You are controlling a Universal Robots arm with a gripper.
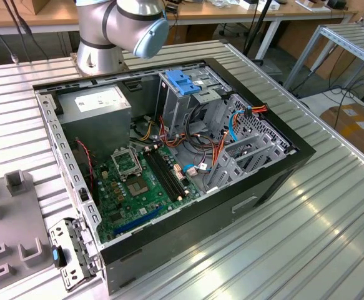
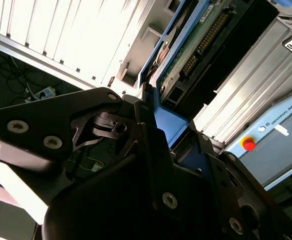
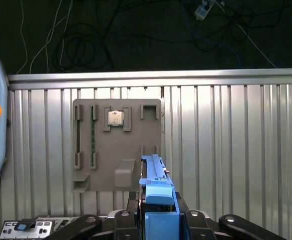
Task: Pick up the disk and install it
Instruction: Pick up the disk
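Blue-edged, the disk (image 3: 158,197) is clamped on edge between your fingers (image 2: 148,145) over the ribbed worktop (image 3: 226,150), so hold it square while carrying it to the grey slotted cage (image 1: 175,109) right of the exterior view's middle.

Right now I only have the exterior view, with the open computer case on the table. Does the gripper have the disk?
Observer: Yes. In both wrist views the gripper is shut on the disk, clamping its blue carrier.
Operator: Which face of the disk shows?
Observer: In the second wrist view its green circuit board faces the camera, with a row of connector pins exposed.
Operator: What lies beyond it?
Observer: In the first wrist view, a grey fixture plate lies on the ribbed table, with a processor chip seated in one of its pockets.
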